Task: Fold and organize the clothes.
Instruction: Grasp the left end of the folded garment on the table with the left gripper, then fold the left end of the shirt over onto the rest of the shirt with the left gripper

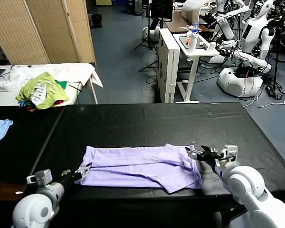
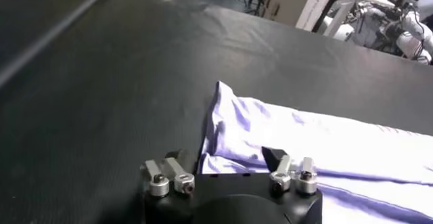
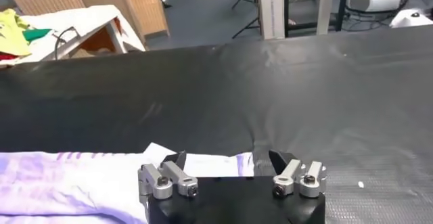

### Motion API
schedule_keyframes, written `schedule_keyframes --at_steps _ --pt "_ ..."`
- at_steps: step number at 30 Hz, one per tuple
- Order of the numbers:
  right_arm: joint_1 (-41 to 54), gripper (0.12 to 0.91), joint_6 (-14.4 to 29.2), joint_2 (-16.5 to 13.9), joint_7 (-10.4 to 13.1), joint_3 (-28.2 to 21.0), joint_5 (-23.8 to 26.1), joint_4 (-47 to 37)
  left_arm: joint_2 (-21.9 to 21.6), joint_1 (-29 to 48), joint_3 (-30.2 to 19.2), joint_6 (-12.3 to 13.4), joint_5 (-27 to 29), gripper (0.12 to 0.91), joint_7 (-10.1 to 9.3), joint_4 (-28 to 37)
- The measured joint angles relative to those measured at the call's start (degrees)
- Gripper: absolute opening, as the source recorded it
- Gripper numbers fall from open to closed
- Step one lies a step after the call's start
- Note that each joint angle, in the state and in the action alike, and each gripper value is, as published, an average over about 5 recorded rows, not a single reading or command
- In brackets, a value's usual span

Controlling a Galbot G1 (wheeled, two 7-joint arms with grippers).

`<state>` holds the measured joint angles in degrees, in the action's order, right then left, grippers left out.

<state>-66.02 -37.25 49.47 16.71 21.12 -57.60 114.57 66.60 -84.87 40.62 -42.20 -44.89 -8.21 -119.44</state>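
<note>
You have the soft lavender T-shirt (image 1: 142, 167) lying folded into a long rumpled band at lower centre, on the matte black table (image 1: 147, 123). Your left end effector (image 1: 83, 170) sits spread at its left edge, the right end effector (image 1: 195, 153) spread at its right edge.

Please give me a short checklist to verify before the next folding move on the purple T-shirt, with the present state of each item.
1. Left gripper open: ok, it holds nothing, at the left end of the purple T-shirt.
2. Right gripper open: ok, empty, at the shirt's right end.
3. Shirt fully on the black table: ok, it lies near the front edge.
4. Shirt folded lengthwise: ok, one long strip.
5. Fold is smooth: not ok, wrinkles and an uneven flap near the right front corner.
6. Second shirt located: ok, a yellow-green one is on the white table at the back left.
</note>
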Motion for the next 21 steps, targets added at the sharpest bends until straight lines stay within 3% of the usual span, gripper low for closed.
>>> schedule_keyframes --at_steps 10,13,18,21 --pt "0.09 0.907 0.10 0.51 -0.11 -0.14 0.50 -0.31 1.37 1.11 -0.18 0.08 -0.64 0.728 -0.01 1.32" --pt "-0.07 0.907 0.22 0.84 -0.11 -0.14 0.64 -0.27 1.88 0.91 -0.21 0.27 -0.55 0.630 -0.01 1.39" --pt "-0.50 0.907 0.45 1.07 -0.10 -0.05 0.70 -0.02 2.94 0.60 -0.34 0.78 -0.28 0.357 -0.03 1.37" --pt "-0.72 0.907 0.64 1.13 -0.07 0.03 0.74 0.15 3.65 0.49 -0.48 1.00 -0.04 0.241 -0.03 1.36"
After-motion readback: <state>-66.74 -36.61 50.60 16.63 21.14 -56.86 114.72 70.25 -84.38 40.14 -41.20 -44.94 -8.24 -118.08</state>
